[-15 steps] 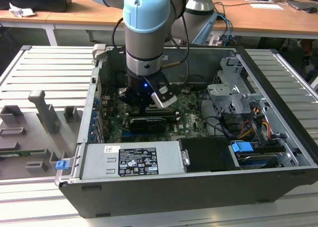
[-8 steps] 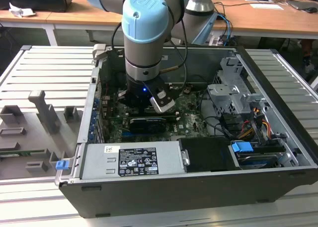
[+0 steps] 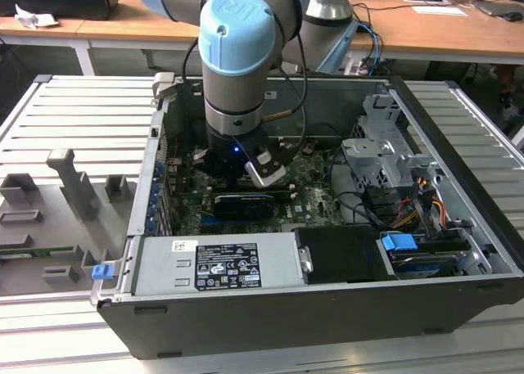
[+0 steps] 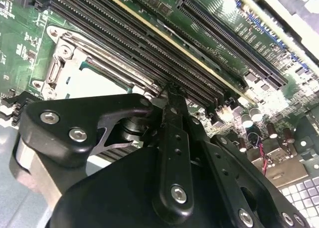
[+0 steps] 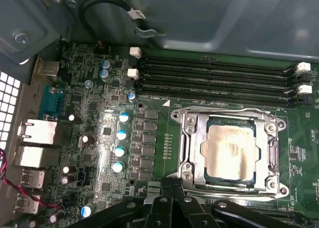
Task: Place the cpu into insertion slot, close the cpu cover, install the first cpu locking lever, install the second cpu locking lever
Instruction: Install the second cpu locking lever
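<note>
We see the gripper [image 5: 172,188] at the lower middle of the first wrist view, its black fingers [image 4: 172,138] drawn together with no gap between the tips, so we read it as clenched and holding nothing. The tips sit right at the near edge of the cpu cover [image 5: 271,153], though we cannot tell whether they actually touch it. That cover, a thin silvery frame, lies flat over the socket in the lower right of the first wrist view, and through its open centre shows the cpu [image 5: 230,150], its dull beige top seated in the slot. In the second wrist view the cpu [image 4: 92,83] appears as a pale patch at centre left, just above the black gripper body, with the frame of the cover [image 4: 55,68] beside it. Next to the socket run four long black memory slots [image 5: 214,81], across the upper middle of the first wrist view. All of this sits on the green motherboard [image 5: 104,133]. In the exterior view the gripper [image 3: 246,173] hangs from the grey and blue arm [image 3: 237,55] near the centre of the frame, reaching down into the open computer case [image 3: 327,300], with a grey power supply [image 3: 217,263] along the lower left of the case.
</note>
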`<state>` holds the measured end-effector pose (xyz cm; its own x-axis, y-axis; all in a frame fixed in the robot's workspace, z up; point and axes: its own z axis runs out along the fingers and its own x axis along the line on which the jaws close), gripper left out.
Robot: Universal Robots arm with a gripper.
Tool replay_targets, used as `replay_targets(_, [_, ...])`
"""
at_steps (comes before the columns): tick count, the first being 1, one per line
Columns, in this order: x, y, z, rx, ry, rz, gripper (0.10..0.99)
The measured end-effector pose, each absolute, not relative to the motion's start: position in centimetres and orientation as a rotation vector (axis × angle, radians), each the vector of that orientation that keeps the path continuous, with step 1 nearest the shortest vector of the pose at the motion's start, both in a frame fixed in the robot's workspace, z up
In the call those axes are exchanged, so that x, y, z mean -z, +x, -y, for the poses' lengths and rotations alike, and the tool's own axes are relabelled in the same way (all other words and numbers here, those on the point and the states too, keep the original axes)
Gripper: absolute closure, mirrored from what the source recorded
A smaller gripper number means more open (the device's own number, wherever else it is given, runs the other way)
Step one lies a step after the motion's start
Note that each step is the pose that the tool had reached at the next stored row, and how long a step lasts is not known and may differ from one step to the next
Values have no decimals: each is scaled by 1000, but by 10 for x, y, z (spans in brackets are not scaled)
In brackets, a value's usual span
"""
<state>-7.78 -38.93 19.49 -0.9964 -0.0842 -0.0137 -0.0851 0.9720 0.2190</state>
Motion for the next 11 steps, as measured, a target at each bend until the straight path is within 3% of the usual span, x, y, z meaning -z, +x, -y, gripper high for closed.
replay_targets(11, [-207,-78,389,-352,-134,-3114,980])
